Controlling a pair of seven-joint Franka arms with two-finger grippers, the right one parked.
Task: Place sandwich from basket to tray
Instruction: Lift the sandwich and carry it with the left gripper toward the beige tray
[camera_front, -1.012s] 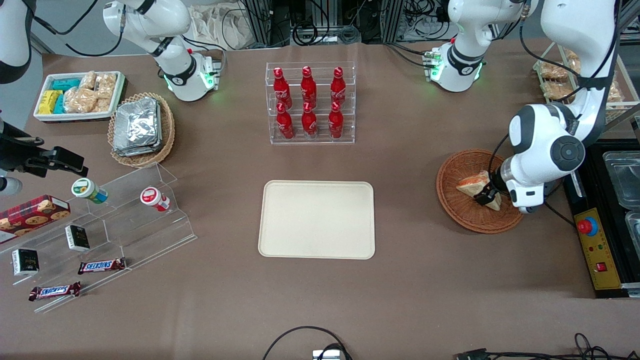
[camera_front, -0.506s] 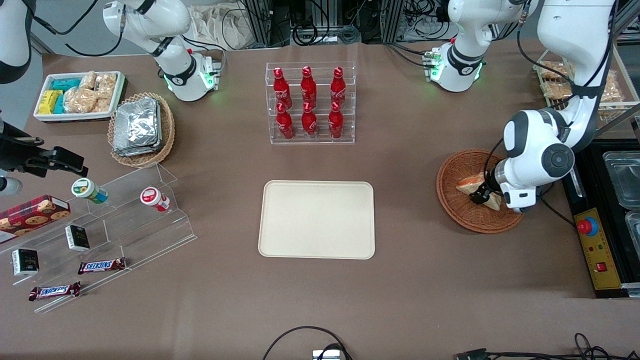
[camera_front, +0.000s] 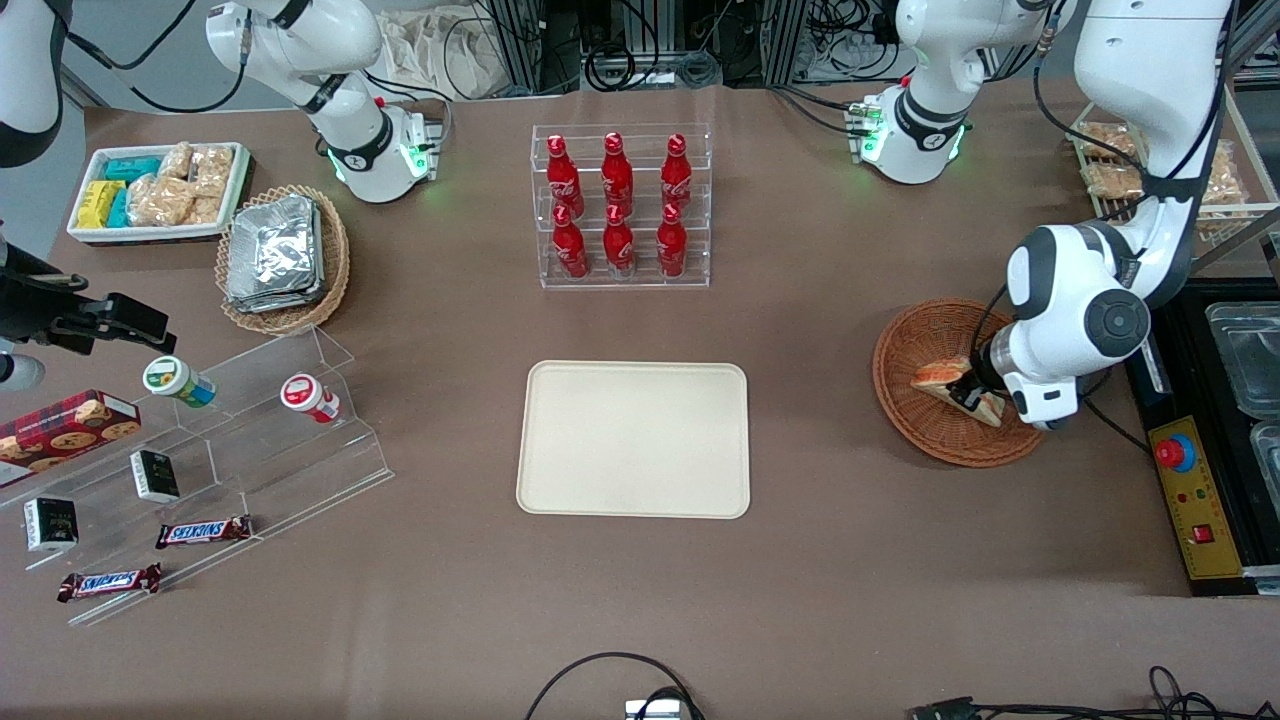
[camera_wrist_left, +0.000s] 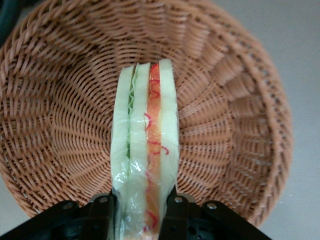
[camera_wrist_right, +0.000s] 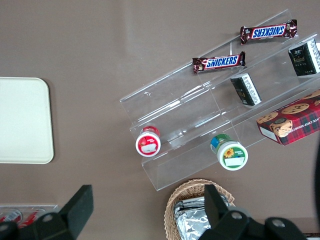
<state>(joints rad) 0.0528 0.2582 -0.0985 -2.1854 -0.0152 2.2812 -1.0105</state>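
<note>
At right of centre in the front view, over the reddish-brown wicker basket (camera_front: 944, 384): the gripper (camera_front: 966, 393) of the left arm, clenched on the sandwich (camera_front: 950, 384). Position of item: within the basket's outline, wedge edge-up, the gripped end toward the arm's wrist and the free end reaching toward the middle of the table; whether it rests on the weave or hangs just clear of it cannot be told. Wrist view confirms the hold: two black fingers (camera_wrist_left: 100, 215) press the two bread faces of the sandwich (camera_wrist_left: 146, 150) at its near end, the wedge running straight out from between them along the gripper's own line, with the basket (camera_wrist_left: 240, 125) floor showing under it. Key relation: the long axis of the wedge points roughly at the tray (camera_front: 633, 438), which lies well apart from the basket, toward the parked arm's end and slightly nearer the front camera; the carry is judged to be a lift over the rim, then a sideways traverse. Description of item: triangular, clear-wrapped, pale white bread in three slices, a green layer in one seam, a red-orange layer in the other, thin red squiggles on the wrapper. Tray: cream-beige, rounded corners, low rim, nothing on it.
</note>
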